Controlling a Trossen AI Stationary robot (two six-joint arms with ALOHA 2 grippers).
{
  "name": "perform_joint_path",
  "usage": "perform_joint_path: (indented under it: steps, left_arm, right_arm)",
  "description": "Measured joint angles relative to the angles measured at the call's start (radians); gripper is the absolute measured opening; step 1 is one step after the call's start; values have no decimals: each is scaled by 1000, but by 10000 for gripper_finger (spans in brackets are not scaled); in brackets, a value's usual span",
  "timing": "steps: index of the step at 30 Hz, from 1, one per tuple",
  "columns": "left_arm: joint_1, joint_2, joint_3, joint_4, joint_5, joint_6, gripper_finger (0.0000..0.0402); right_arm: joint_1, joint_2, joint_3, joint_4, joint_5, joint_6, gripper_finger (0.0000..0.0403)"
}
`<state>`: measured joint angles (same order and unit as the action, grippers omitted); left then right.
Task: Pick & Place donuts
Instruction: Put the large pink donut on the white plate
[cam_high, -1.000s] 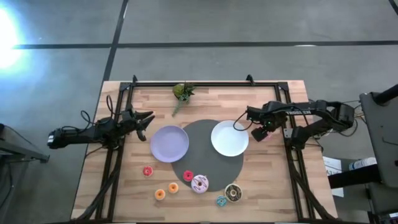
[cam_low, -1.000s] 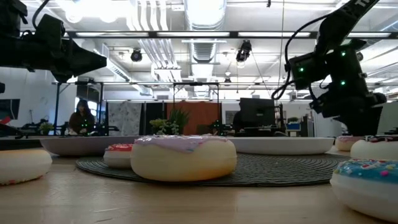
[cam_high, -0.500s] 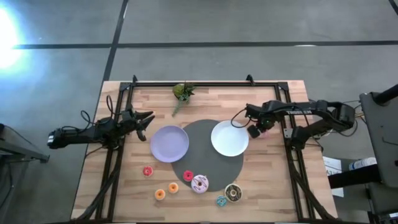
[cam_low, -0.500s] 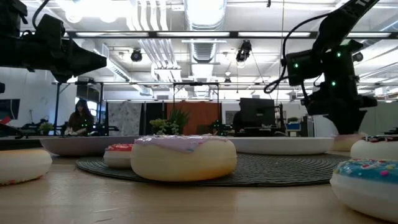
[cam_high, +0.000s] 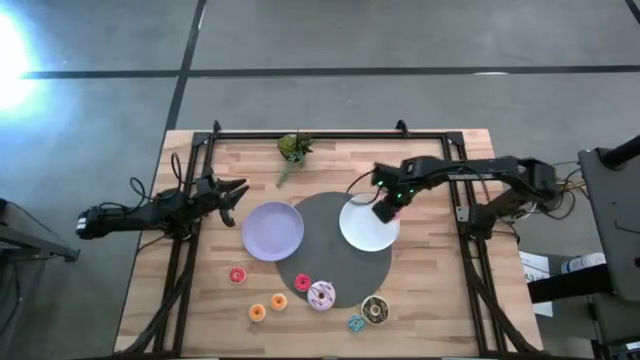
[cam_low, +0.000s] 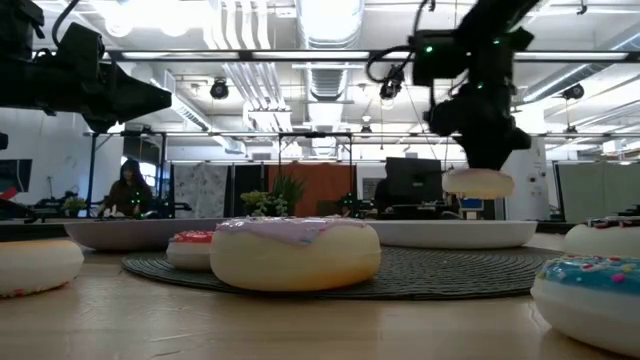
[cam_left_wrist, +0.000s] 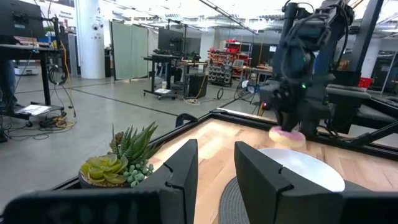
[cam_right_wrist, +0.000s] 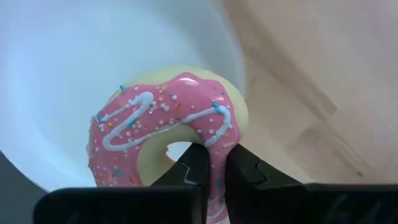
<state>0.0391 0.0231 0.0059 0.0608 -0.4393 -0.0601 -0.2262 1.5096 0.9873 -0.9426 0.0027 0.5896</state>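
Note:
My right gripper hangs over the right part of the white plate, shut on a pink-frosted donut with white drizzle, which also shows in the low view. Several more donuts lie near the table's front edge: red, orange, pink-white, brown and teal. My left gripper waits open at the table's left, level above the wood. My right gripper pinches one side of the donut's ring, one finger in the hole and the other outside the rim. The fingers come from above, pointing down. The donut hangs about level, frosting up, lifted clear above the white plate.
A lavender plate sits left of the white one, both partly on a dark round mat. A small green plant stands near the far edge. A black frame rail borders the table.
My right gripper has lifted the pink-frosted donut off the wood to the right of the white plate and carried it up and toward the table's left, over the plate. The donut hangs clear now.

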Motion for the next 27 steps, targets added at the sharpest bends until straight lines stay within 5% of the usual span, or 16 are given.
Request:
perform_joint_path:
  steps: [9, 15, 27]
  left_arm:
    - [0, 0, 0, 0, 0, 0, 80]
    - [0, 1, 0, 0, 0, 0, 80]
    - [0, 5, 0, 0, 0, 0, 80]
  right_arm:
    - [127, 96, -7, 81, 1, -31, 31]
    - [162, 85, -48, 99, 139, -16, 93]
    - [244, 68, -68, 177, 180, -92, 218]
